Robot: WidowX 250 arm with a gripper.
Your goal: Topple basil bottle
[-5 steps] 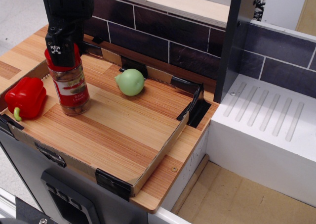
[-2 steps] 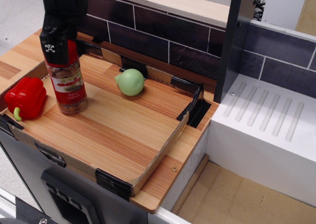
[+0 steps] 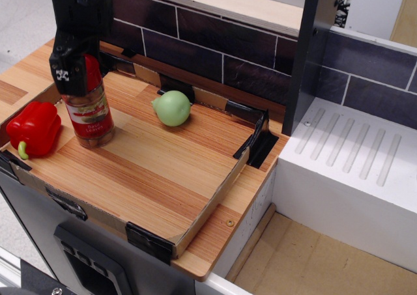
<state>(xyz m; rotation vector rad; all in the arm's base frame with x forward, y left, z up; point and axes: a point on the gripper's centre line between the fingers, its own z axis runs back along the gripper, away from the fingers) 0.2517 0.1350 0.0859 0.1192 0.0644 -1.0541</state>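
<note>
The basil bottle is a clear jar with a red-and-white label. It stands at the left of the wooden tray, leaning slightly with its top to the left. My black gripper comes down from above and is shut around the bottle's top. One finger covers most of the red cap, so only a red sliver shows at its right side. The bottle's base rests on the tray.
A red pepper lies just left of the bottle at the tray's left edge. A green onion-like ball sits at the tray's back. A dark tiled wall runs behind. A white ribbed drainer is at the right.
My gripper has moved left and slightly back with the bottle's top. The bottle has shifted left toward the pepper and now leans a little.
</note>
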